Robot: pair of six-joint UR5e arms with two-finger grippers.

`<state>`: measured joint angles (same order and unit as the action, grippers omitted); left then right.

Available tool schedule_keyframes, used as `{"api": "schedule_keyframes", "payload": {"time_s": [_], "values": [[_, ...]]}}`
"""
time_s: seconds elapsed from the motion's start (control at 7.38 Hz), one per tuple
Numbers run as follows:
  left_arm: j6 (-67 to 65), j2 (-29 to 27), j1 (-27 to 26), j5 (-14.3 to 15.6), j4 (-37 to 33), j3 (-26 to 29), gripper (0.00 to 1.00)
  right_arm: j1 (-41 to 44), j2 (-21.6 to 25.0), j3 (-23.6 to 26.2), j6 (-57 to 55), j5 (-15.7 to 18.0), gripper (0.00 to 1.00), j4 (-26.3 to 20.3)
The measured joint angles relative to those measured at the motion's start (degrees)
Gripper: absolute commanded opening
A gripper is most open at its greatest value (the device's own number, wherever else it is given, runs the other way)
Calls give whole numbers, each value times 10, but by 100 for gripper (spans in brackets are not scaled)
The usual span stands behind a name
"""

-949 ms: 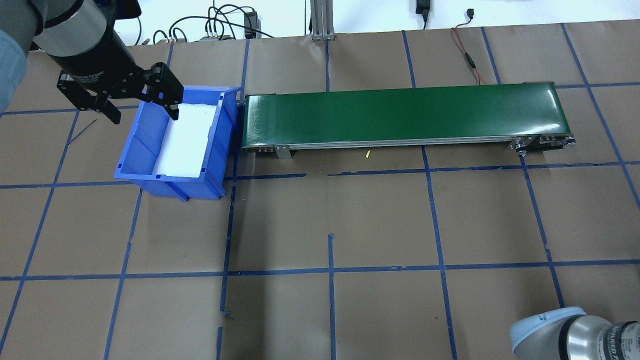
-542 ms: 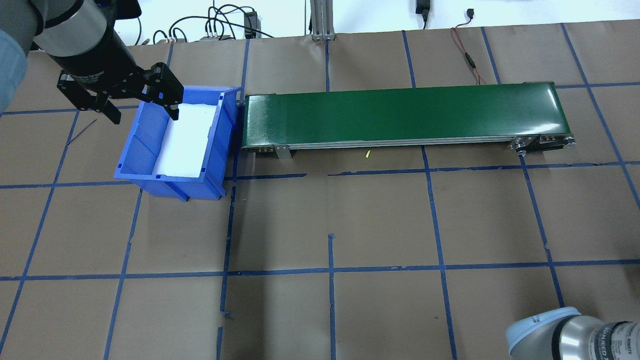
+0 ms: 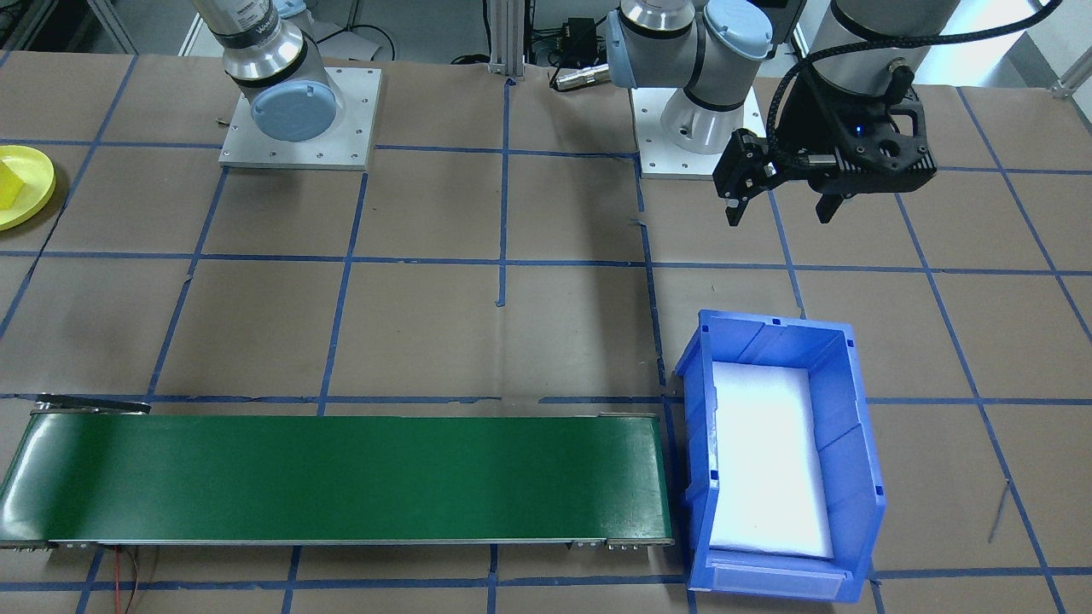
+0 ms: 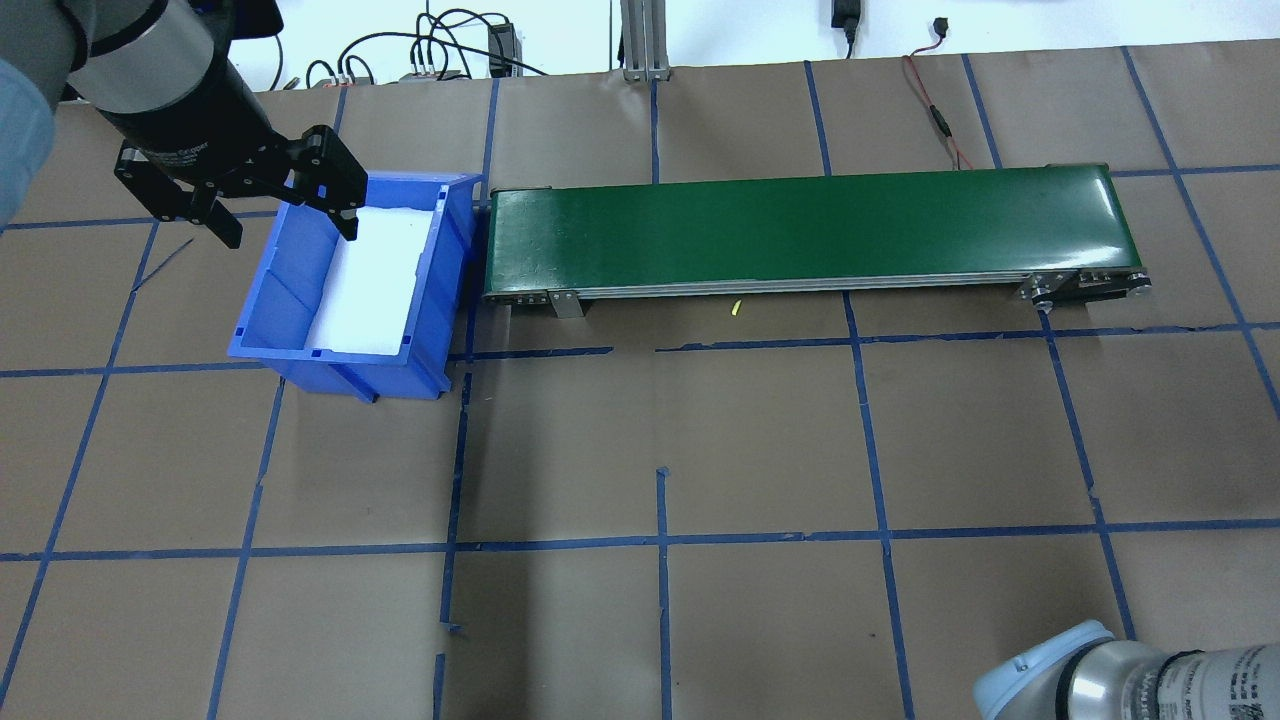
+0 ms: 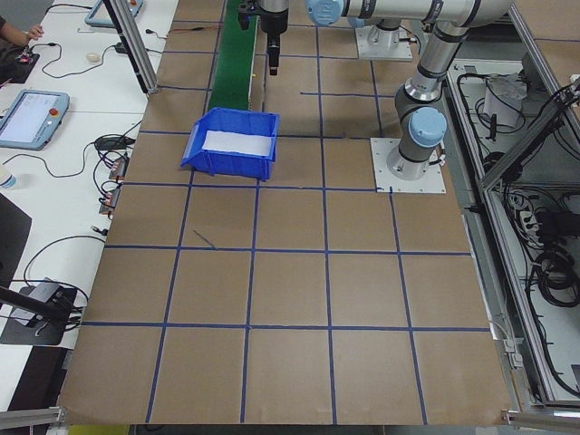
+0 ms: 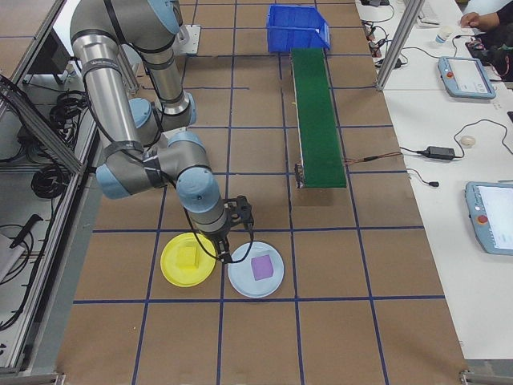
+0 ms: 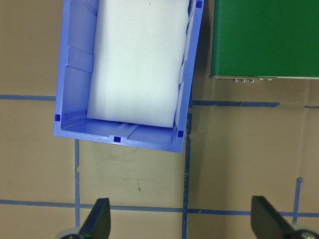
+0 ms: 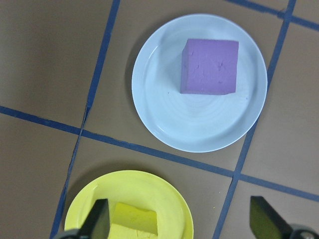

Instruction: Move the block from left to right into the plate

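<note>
Overhead and front views face each other across the worktop; side views along it; wrist views close, straight down.

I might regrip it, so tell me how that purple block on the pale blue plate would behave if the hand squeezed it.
The purple block looks like matte foam with fine surface cracks, so probably light and slightly squashy. Flat faces suggest it won't roll, though the smooth pale blue plate could let it slide.

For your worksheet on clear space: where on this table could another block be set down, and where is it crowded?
Free: the taped squares between the conveyor and the robot's side, right of the blue bin. Crowded: around the yellow plate and pale blue plate, under the right claw.
</note>
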<state>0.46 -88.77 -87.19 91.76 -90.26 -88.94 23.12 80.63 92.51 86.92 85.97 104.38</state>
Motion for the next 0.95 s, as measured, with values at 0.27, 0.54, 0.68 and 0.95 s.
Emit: {"api": "schedule_keyframes", "payload": {"time_s": [0.27, 0.54, 0.68, 0.95], "values": [[0, 0, 0, 0, 0, 0, 100, 67, 45, -39, -69, 2, 100, -95], [0, 0, 0, 1, -1, 0, 100, 144, 93, -42, -198, 2, 100, -173], [0, 0, 0, 1, -1, 0, 100, 191, 109, -39, -276, 1, 100, -203], [0, 0, 0, 1, -1, 0, 100, 311, 137, -38, -410, 0, 100, -235]]}}
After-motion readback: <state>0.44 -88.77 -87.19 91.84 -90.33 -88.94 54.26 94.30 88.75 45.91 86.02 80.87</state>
